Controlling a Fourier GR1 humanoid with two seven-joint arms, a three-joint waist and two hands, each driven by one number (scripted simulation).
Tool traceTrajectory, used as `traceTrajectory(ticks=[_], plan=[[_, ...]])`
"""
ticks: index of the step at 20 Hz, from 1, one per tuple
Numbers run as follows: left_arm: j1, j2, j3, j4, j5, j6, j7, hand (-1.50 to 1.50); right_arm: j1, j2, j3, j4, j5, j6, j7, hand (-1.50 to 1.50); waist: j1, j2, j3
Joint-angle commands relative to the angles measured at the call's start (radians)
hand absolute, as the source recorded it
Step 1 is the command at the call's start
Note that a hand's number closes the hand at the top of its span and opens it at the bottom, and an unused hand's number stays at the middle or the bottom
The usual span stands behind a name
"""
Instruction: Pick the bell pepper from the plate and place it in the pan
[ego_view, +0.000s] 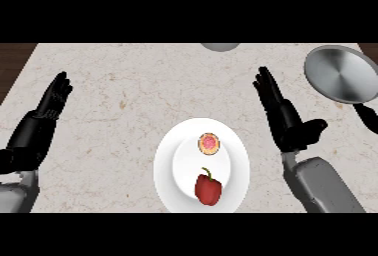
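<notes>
A red bell pepper (208, 189) with a dark stem lies on the near part of a white plate (169, 170) at the counter's front centre. A small round pink-topped pastry (209, 144) sits on the same plate, farther back. The steel pan (341, 74) rests at the far right, its black handle (367, 118) pointing toward me. My right hand (284, 117) is open with straight fingers, right of the plate and left of the pan, touching neither. My left hand (43, 117) is open at the left edge, fingers up, resting.
The counter (133, 90) is pale speckled stone with dark wood beyond its left edge. A grey rounded object (219, 46) peeks in at the far edge, centre. Bare counter lies between the plate and the pan.
</notes>
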Motion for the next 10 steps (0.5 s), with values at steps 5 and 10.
traceTrajectory(ticks=[5, 10], plan=[[0.022, -0.127, 0.039, 0.038, 0.096, 0.084, 0.166, 0.00, -0.013, -0.008, 0.041, -0.291, 0.074, -0.012, -0.051, 1.50, -0.026, -0.039, -0.016], [0.067, -0.136, 0.077, 0.031, 0.163, 0.085, 0.220, 0.00, 0.226, -0.162, 0.111, -0.347, 0.429, -0.254, -0.115, 1.50, -0.080, -0.059, -0.018]])
